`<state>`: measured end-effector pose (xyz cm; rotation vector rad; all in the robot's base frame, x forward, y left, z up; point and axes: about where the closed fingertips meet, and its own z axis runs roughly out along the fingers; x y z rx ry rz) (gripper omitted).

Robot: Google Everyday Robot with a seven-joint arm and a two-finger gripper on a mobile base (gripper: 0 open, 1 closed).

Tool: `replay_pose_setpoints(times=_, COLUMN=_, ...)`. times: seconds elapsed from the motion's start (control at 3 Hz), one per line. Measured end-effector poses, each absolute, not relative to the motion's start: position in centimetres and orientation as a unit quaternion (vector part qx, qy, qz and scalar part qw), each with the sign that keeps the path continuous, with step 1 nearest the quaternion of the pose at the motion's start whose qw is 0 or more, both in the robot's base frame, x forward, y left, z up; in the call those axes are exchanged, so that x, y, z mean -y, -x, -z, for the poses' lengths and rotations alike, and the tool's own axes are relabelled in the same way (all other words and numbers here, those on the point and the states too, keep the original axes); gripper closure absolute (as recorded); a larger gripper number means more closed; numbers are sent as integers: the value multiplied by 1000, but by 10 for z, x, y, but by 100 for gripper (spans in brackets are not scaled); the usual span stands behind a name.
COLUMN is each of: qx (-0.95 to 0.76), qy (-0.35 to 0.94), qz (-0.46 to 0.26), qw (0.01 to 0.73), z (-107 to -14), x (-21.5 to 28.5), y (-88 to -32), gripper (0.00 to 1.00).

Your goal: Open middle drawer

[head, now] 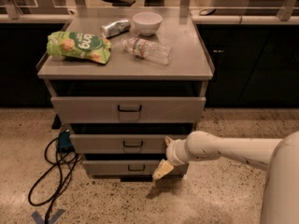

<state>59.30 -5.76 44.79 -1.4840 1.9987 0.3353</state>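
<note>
The middle drawer [107,143] is a low grey front with a small black loop handle [133,144] at its centre; it sits between the taller top drawer [93,109] and the narrower bottom drawer [112,168]. A dark gap shows above its front. My gripper [163,168], with cream tips, is at the end of the white arm [219,148] coming in from the right. It sits low at the right end of the middle and bottom drawer fronts, right of and below the handle, and holds nothing that I can see.
On the cabinet top [187,62] lie a green snack bag [78,45], a can [115,28], a white bowl [147,22] and a plastic bottle [147,49]. Black cables [53,171] loop on the speckled floor at the left. Dark counters stand behind.
</note>
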Motion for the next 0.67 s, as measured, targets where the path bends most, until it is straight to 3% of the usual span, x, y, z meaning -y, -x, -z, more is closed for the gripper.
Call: replay_pose_setpoints(times=0.67, qx=-767, qy=549, qz=-125, qw=308, z=-421, x=54, y=-622, gripper=0)
